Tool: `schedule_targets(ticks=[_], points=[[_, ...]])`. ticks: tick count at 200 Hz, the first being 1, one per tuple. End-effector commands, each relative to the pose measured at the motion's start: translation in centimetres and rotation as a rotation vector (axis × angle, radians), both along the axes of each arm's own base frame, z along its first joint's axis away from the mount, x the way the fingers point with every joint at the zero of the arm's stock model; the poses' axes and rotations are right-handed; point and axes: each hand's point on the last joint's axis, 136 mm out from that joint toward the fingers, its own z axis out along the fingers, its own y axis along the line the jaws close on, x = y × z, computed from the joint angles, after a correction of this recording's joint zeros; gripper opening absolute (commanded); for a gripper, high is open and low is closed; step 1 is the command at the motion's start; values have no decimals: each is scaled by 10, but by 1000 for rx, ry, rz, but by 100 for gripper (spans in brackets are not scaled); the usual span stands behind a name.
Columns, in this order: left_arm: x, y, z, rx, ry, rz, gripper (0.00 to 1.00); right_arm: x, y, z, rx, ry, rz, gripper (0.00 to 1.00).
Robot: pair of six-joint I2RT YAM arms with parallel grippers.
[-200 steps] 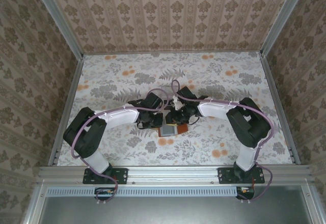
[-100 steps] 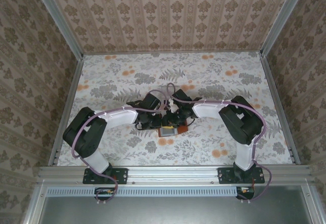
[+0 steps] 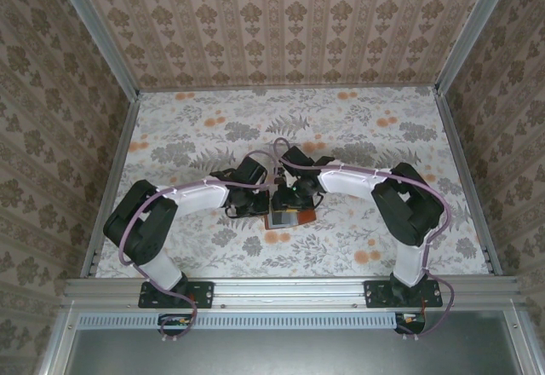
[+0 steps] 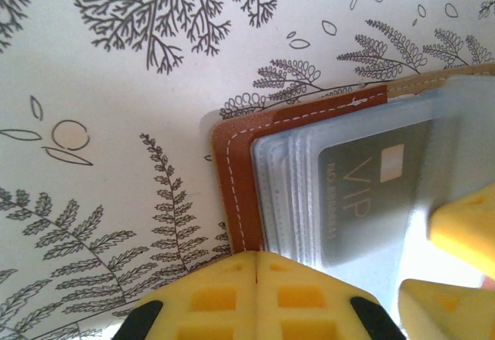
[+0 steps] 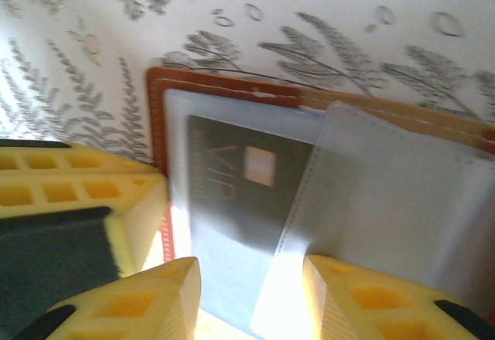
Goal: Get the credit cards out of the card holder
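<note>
The open card holder (image 3: 287, 219) is lying mid-bench (image 3: 204, 128), holding a grey VIP card (image 5: 232, 178). The left tool (image 4: 255, 274) is sitting pinched together at its edge; the right tool (image 5: 247, 282) is standing apart above it.

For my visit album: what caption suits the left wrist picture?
Shut left hand at the edge of the open brown card holder, a dark VIP card in its clear sleeve.

The card holder (image 4: 232, 170) is reddish-brown with white stitching, its sleeves grey-blue. The credit card (image 4: 363, 193) is dark grey, lettered pale. Grey ferns pattern the white tabletop (image 4: 116, 85); the left pincer (image 4: 257, 261) is yellow.
</note>
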Motion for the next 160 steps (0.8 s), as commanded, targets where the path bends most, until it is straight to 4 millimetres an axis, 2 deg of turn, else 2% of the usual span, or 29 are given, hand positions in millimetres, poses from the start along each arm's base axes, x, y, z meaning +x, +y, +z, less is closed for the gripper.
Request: schedule_targets(ticks=[1,36,68,83,126,160], points=[[-7,17,-15,61,29,18,0,-2,-39,5,-228,-58,1,44],[-7,17,-15,63,29,18,0,1,-59,20,-343,-118,6,46],[-6,17,-14,61,28,17,0,0,-65,28,-359,-136,9,43],[-6,16,-13,62,28,14,0,-1,-64,30,-345,-138,9,39],[-4,15,-12,66,27,5,0,-3,-55,27,-291,-121,23,17],[0,15,-13,71,24,-2,0,-3,-63,19,-313,-117,17,3]])
